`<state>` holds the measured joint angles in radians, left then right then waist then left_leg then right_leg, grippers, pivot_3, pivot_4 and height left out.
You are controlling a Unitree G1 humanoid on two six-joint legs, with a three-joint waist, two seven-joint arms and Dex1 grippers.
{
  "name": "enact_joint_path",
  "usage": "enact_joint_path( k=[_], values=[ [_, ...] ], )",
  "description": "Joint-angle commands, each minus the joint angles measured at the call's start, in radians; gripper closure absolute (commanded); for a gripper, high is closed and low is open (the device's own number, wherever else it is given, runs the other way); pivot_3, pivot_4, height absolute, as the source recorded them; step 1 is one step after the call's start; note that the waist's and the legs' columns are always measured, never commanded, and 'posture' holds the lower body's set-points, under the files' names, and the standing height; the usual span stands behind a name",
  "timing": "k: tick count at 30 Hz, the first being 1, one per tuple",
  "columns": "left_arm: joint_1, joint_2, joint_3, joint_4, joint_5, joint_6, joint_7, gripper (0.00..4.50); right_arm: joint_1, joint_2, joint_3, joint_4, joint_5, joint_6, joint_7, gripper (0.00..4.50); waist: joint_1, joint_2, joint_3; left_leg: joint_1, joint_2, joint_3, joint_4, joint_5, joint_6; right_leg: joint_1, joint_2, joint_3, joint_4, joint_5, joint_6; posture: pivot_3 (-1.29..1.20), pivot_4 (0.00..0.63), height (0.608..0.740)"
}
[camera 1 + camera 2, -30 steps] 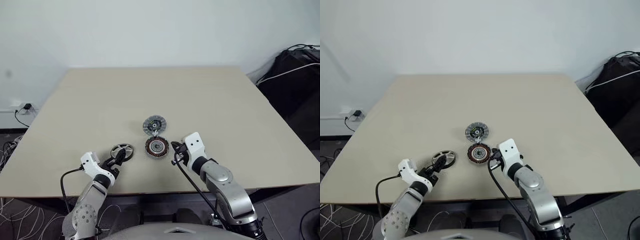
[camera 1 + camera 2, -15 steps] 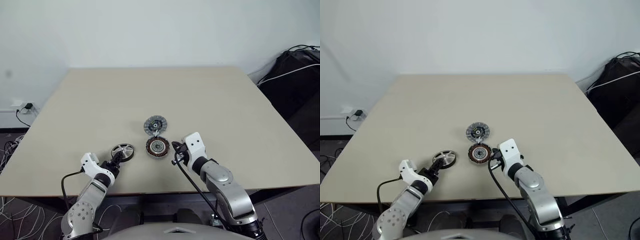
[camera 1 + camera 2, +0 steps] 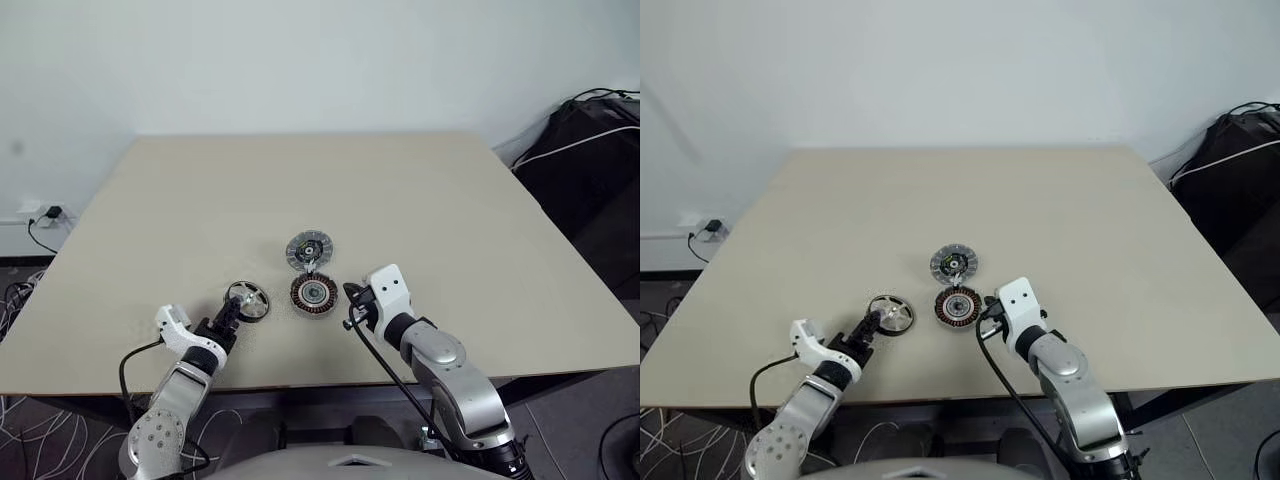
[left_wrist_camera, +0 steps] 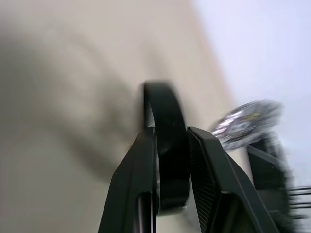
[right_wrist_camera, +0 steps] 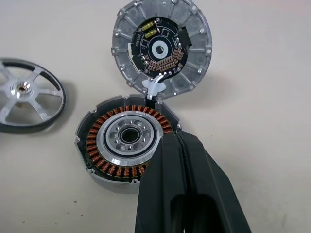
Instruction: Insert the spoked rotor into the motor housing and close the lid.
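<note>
The spoked rotor (image 3: 247, 300), a silver wheel with a dark rim, is tilted up off the table at the front left. My left gripper (image 3: 232, 313) is shut on its rim; in the left wrist view both fingers (image 4: 142, 184) pinch the dark rim (image 4: 164, 116). The motor housing (image 3: 314, 293) sits just right of it, copper windings up. The lid (image 3: 308, 250) lies open behind the housing, inner face up, joined to it by a short white wire. My right gripper (image 5: 179, 141) is shut with nothing in it, its tips in the air just right of the housing.
The beige table (image 3: 420, 190) stretches wide behind and to both sides of the parts. Its front edge runs close under both grippers. A black bag with cables (image 3: 590, 150) stands off the table's right side.
My left gripper has shut on the rotor's rim and raised it, tipping the wheel up from flat on the table. The right arm, housing and lid have not moved.
</note>
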<state>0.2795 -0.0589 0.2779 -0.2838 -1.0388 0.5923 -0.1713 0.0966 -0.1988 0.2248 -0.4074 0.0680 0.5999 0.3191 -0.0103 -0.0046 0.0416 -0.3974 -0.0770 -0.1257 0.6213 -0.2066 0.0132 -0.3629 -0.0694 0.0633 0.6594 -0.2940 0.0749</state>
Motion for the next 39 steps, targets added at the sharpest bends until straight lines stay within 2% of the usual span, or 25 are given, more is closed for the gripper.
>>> enact_joint_path(
  k=[1, 8, 19, 22, 27, 30, 34, 39],
  values=[
    [-0.016, -0.027, -0.037, -0.081, -0.101, -0.006, -0.107, 3.48, -0.011, -0.002, -0.020, -0.047, 0.009, -0.014, -0.008, 4.50, 0.000, 0.000, 0.000, 0.000, 0.000, 0.000, 0.000, 0.000, 0.000, 0.000, 0.000, 0.000, 0.000, 0.000, 0.000, 0.00, 0.000, 0.740],
    [-0.092, 0.005, -0.149, 0.047, -0.087, 0.082, -0.140, 3.48, 0.003, -0.003, -0.031, -0.049, 0.010, -0.019, -0.016, 4.50, 0.001, 0.001, 0.000, 0.000, 0.000, 0.000, 0.000, 0.000, 0.000, 0.000, 0.004, 0.000, 0.000, 0.000, 0.000, 0.00, 0.000, 0.740],
    [-0.177, -0.004, -0.171, 0.078, -0.094, 0.125, -0.139, 3.48, 0.039, -0.001, -0.048, -0.078, 0.009, -0.014, -0.041, 4.50, 0.000, 0.001, 0.000, 0.000, 0.000, 0.001, 0.000, 0.000, 0.000, 0.000, 0.005, 0.001, 0.000, 0.000, 0.000, 0.00, 0.000, 0.740],
    [-0.163, 0.013, -0.178, 0.050, -0.019, 0.086, -0.124, 3.48, 0.045, 0.000, -0.051, -0.083, 0.011, -0.015, -0.046, 4.50, 0.000, 0.001, 0.000, 0.000, 0.000, 0.001, 0.000, 0.000, 0.000, 0.000, 0.005, 0.001, 0.000, 0.000, 0.000, 0.00, 0.000, 0.740],
    [-0.104, 0.104, -0.188, 0.004, 0.185, -0.022, -0.119, 3.48, 0.049, 0.002, -0.048, -0.080, 0.011, -0.017, -0.048, 4.50, 0.000, 0.001, 0.000, 0.000, 0.000, 0.001, -0.002, 0.000, 0.000, -0.001, 0.006, 0.002, 0.000, 0.000, 0.000, 0.00, 0.000, 0.740],
    [-0.083, 0.151, -0.176, -0.005, 0.275, -0.082, -0.116, 2.94, 0.047, 0.001, -0.042, -0.076, 0.010, -0.017, -0.046, 4.50, 0.002, 0.001, 0.000, 0.000, 0.000, 0.001, -0.002, 0.000, 0.000, -0.001, 0.005, 0.002, 0.000, 0.000, -0.001, 0.00, 0.000, 0.740],
    [-0.069, 0.234, -0.163, 0.020, 0.487, -0.199, -0.070, 1.63, 0.033, 0.000, -0.029, -0.061, 0.010, -0.016, -0.035, 4.50, 0.004, 0.001, 0.000, 0.000, 0.000, 0.001, -0.001, 0.000, 0.000, -0.001, 0.003, 0.002, 0.000, 0.000, 0.000, 0.00, 0.000, 0.740],
    [-0.090, 0.241, -0.155, 0.067, 0.604, -0.260, -0.022, 0.03, 0.017, 0.001, -0.022, -0.048, 0.010, -0.017, -0.028, 4.50, 0.006, 0.002, 0.001, 0.000, 0.000, 0.001, -0.002, 0.000, 0.000, -0.001, 0.001, 0.002, 0.000, 0.000, 0.000, 0.00, 0.000, 0.740]
  ],
)
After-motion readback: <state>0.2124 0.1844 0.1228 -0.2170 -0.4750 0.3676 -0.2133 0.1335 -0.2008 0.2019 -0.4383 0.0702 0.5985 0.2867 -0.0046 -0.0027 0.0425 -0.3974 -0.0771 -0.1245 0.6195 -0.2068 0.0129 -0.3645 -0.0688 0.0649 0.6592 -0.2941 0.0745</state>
